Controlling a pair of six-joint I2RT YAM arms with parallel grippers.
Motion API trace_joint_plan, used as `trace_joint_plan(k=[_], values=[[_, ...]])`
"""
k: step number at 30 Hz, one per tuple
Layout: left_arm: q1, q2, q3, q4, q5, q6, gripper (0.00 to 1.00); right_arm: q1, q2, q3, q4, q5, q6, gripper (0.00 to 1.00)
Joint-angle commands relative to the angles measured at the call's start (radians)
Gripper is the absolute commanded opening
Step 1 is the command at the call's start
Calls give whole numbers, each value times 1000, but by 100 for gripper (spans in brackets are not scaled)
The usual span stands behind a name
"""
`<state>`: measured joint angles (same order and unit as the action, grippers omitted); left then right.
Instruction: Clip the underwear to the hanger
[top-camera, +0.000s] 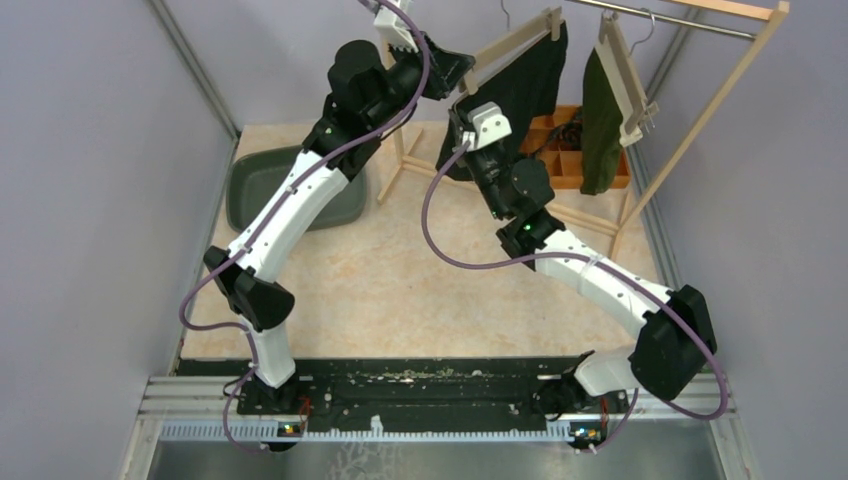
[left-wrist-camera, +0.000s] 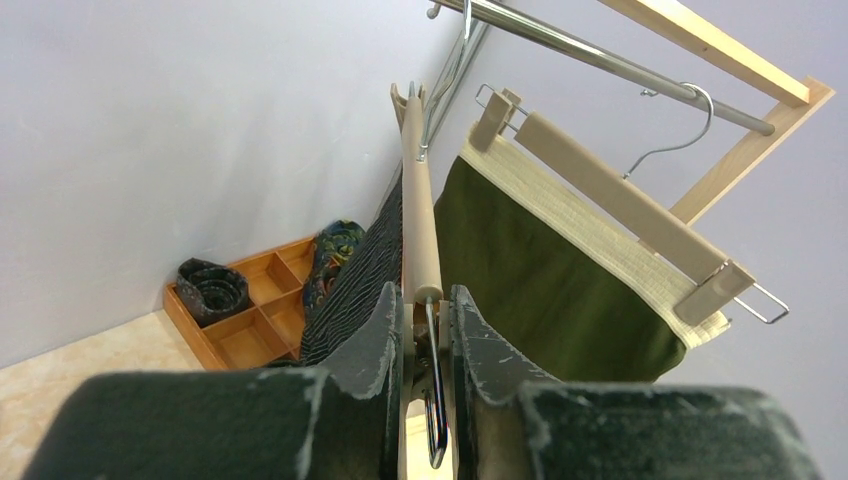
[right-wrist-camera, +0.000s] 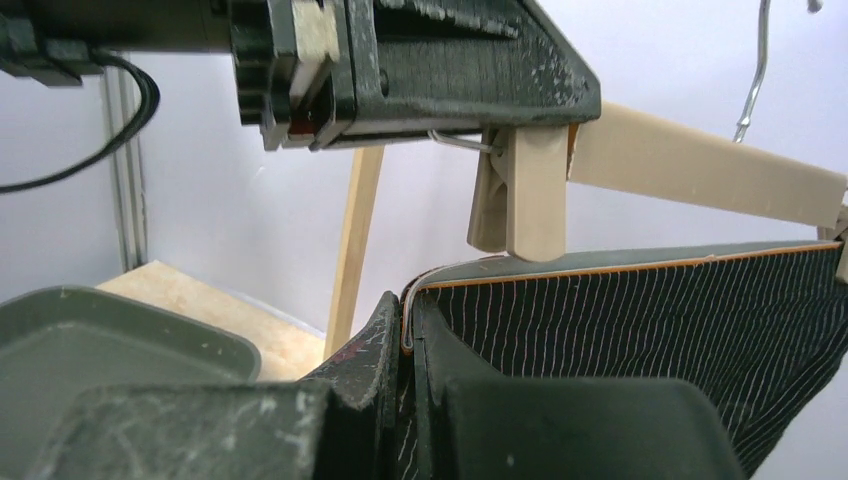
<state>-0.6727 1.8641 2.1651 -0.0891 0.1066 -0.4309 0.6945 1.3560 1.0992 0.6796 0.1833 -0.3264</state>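
A grey-green plastic tub (top-camera: 262, 185) sits on the left of the tan table (top-camera: 400, 290), partly under the left arm. That arm reaches up and back to the near end of a pale wooden clip hanger (left-wrist-camera: 418, 200). The left gripper (left-wrist-camera: 427, 295) is closed to a narrow gap around that end of the bar, with one finger on each side.

Seen from the right wrist, the wooden clip (right-wrist-camera: 525, 195) hangs just below the left gripper's fingers. Its lower tip meets the orange-trimmed waistband of the black pinstriped underwear (right-wrist-camera: 650, 320); whether the clip actually bites the fabric cannot be told.

The garment hangs under the hanger at the back centre of the table. The right gripper (right-wrist-camera: 408, 318) is pinched fully together on the corner of its waistband, just below and to the left of the clip.

Further right, an orange wooden divided tray (top-camera: 580, 170) lies on the table behind the rack. Above it, dark green underwear (left-wrist-camera: 540, 270) is clipped to a second wooden clip hanger (left-wrist-camera: 610, 195), which hooks over the metal rail (left-wrist-camera: 600, 55).
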Motion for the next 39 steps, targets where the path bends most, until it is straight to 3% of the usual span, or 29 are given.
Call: trace_joint_plan(k=[1, 25, 39], values=[[-9, -29, -27, 108, 3, -17, 0, 53, -11, 9, 87, -54, -27, 0], [-18, -66, -108, 175, 1, -5, 0, 114, 33, -2, 179, -33, -112, 0], [-67, -144, -255, 256, -79, -20, 0, 117, -105, -129, 165, -24, -128, 0]])
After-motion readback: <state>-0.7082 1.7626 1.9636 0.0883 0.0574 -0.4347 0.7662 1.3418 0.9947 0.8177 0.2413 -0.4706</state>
